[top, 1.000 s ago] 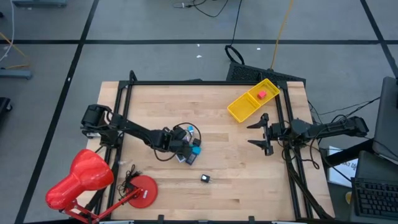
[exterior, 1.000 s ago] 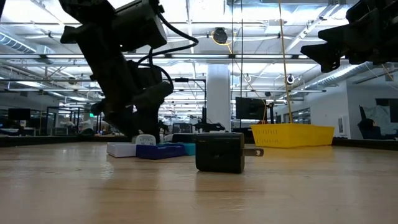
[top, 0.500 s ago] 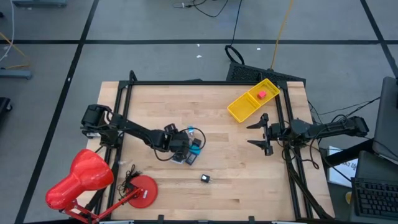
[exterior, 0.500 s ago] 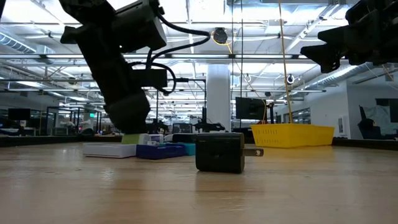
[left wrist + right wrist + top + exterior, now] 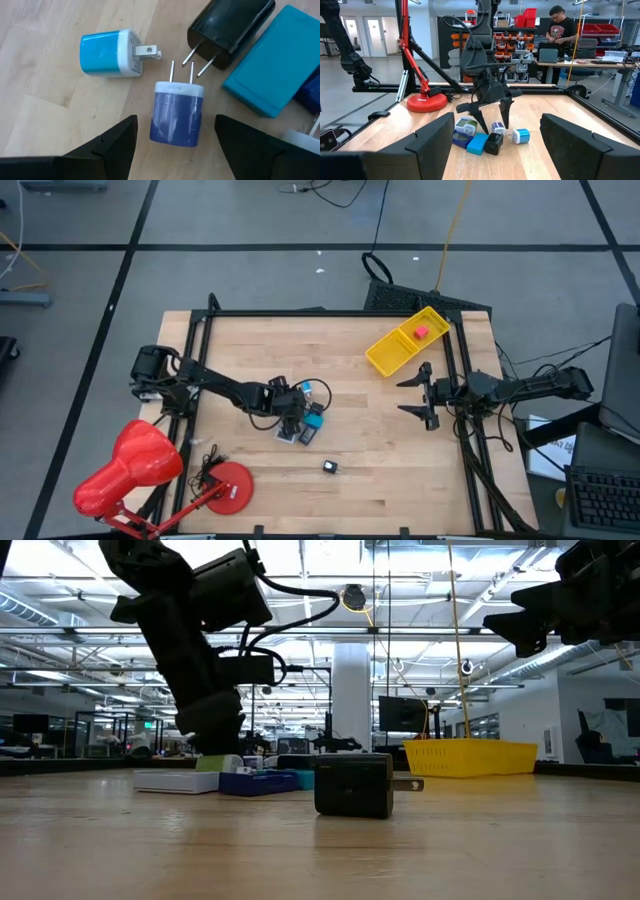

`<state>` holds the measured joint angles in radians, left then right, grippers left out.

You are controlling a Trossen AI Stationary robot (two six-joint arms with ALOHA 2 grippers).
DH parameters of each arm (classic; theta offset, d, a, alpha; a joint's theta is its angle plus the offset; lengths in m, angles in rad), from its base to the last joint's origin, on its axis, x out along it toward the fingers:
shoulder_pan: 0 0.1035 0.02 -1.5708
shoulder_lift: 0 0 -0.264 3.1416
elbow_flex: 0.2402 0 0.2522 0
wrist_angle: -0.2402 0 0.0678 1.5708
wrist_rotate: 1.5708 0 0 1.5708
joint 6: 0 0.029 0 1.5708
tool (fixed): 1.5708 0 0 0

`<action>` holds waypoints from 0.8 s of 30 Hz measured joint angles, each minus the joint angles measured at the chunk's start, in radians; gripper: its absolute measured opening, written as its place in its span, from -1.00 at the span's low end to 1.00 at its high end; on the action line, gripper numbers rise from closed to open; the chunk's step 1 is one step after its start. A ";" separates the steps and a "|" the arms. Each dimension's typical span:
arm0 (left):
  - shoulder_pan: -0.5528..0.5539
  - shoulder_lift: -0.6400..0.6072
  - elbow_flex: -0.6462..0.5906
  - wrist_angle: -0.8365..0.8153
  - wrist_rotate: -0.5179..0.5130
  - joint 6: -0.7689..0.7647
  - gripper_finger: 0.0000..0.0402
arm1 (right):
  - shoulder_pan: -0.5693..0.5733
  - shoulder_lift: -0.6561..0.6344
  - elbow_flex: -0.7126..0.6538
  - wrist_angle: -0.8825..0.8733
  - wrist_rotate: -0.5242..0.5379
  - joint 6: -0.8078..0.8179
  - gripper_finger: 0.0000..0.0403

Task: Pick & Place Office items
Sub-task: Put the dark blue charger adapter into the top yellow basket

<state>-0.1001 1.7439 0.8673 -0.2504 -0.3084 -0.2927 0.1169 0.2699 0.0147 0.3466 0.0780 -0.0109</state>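
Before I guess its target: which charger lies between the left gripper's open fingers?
The dark blue charger with a white cap, prongs pointing away from the left gripper. The light blue charger and black charger lie farther off.

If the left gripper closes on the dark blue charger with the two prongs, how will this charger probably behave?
The dark blue charger looks like hard, rigid plastic, so it should not deform. Its rounded, smooth sides may slip or twist between the fingers of the open left gripper. It lies flat, so it probably will not roll, but may nudge the black charger.
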 joint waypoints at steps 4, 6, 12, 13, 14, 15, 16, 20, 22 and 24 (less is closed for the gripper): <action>0.006 0.000 0.000 0.009 0.008 0.010 0.21 | 0.000 0.000 0.000 0.000 0.000 0.000 0.40; 0.006 0.002 -0.001 0.020 0.009 0.021 0.09 | 0.000 0.000 0.000 0.000 0.000 0.000 0.40; 0.009 0.005 -0.003 0.069 -0.009 -0.032 -0.28 | 0.000 0.000 0.000 0.000 0.000 0.000 0.40; 0.009 0.005 -0.003 0.077 -0.009 -0.042 -0.31 | 0.000 0.000 0.000 0.000 0.000 0.000 0.40; 0.008 0.005 -0.003 0.082 -0.009 -0.047 -0.33 | 0.000 0.000 0.000 0.000 0.000 0.000 0.40; 0.008 0.005 -0.003 0.080 -0.010 -0.049 -0.34 | 0.000 0.000 0.000 0.000 0.000 0.000 0.40; 0.007 0.005 -0.003 0.078 -0.010 -0.049 -0.33 | 0.000 0.000 0.000 -0.001 0.000 0.000 0.40; 0.007 0.005 -0.003 0.056 -0.029 -0.041 -0.20 | 0.000 0.001 0.000 -0.001 0.000 0.000 0.40; 0.004 0.005 -0.003 0.047 -0.050 -0.006 -0.17 | 0.000 0.002 0.000 -0.002 0.000 0.001 0.40; -0.006 0.005 -0.003 0.045 -0.076 0.026 -0.22 | 0.000 0.006 0.000 0.000 0.000 0.016 0.40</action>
<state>-0.1063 1.7489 0.8640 -0.2056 -0.3841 -0.2663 0.1166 0.2761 0.0147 0.3469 0.0780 0.0053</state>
